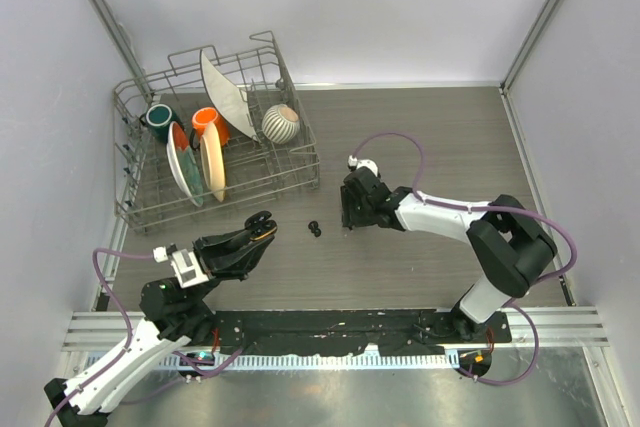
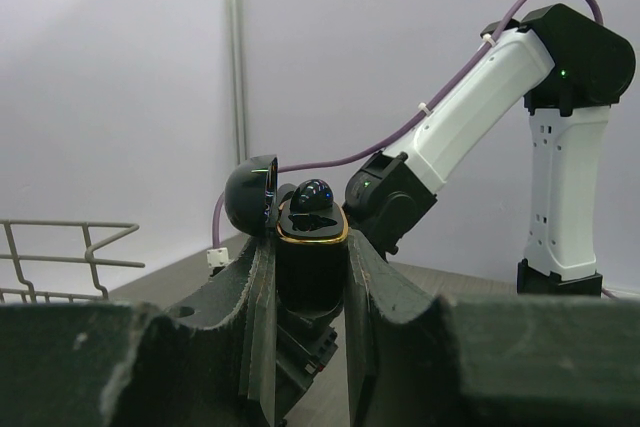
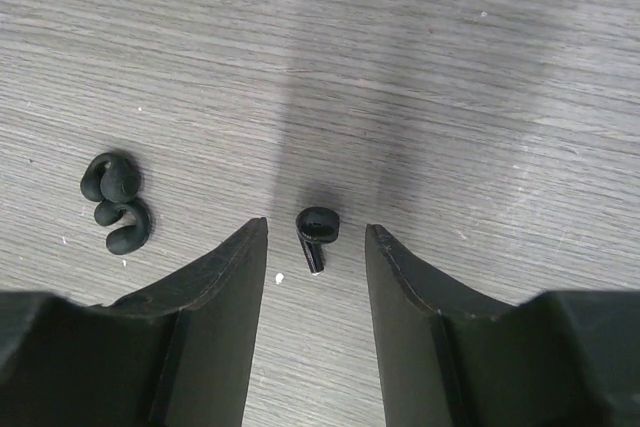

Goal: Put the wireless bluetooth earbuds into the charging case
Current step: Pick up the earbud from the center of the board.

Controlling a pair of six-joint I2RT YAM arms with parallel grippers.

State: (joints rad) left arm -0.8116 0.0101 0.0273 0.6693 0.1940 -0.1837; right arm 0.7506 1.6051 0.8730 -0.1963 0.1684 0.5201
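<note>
One earbud on table, stem pointing back between right fingers

Top camera: fixed high above the near edge of the bench, looking steeply down over all of it, dish rack at far left. Left wrist camera: low, level, close behind the left pincer, rack edge at its left, right arm ahead. Right wrist camera: close, straight down past the right pincer onto bench right of the rack. The top view covers both.

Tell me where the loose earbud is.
In the right wrist view, the earbud lies on the table between the fingers of the open right gripper; a curled black piece lies to its left in that view.
</note>
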